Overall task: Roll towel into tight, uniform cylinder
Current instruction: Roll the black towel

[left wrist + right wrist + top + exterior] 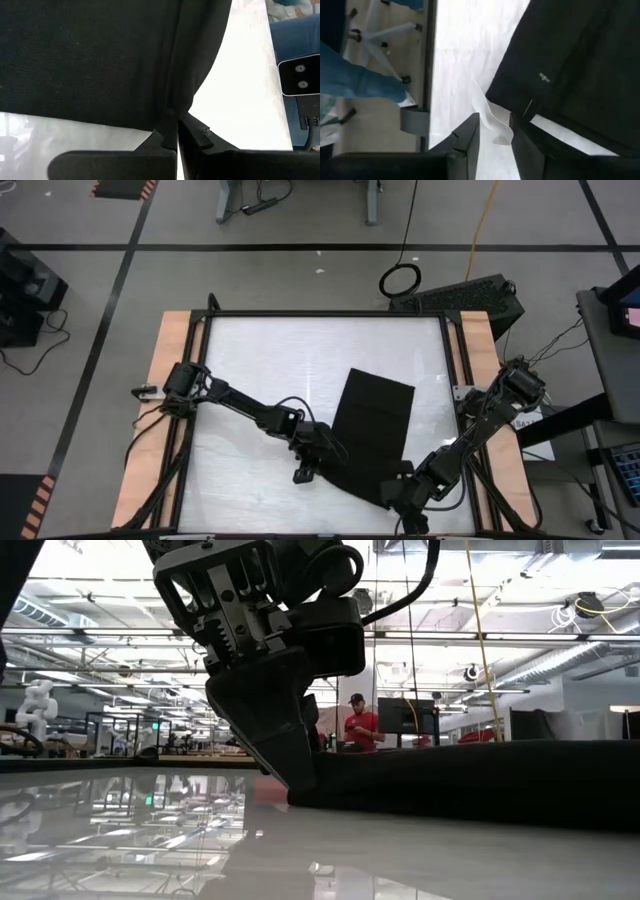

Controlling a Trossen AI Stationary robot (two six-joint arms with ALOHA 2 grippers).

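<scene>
My left jaws pinch the plain black soft cloth towel at its 8 o'clock corner; right jaws gape at 5 o'clock corner w/ white tag. Long axis runs 12–6 on glossy white surface.

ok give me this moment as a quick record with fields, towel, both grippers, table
towel: black towel lying flat and unrolled on the table, angled, near-right part
left gripper: left gripper at the towel's near-left edge, fingers shut on the cloth in the left wrist view
right gripper: right gripper at the towel's near-right corner, fingers apart around the white tag
table: white glossy table
roll progress: none visible yet
</scene>
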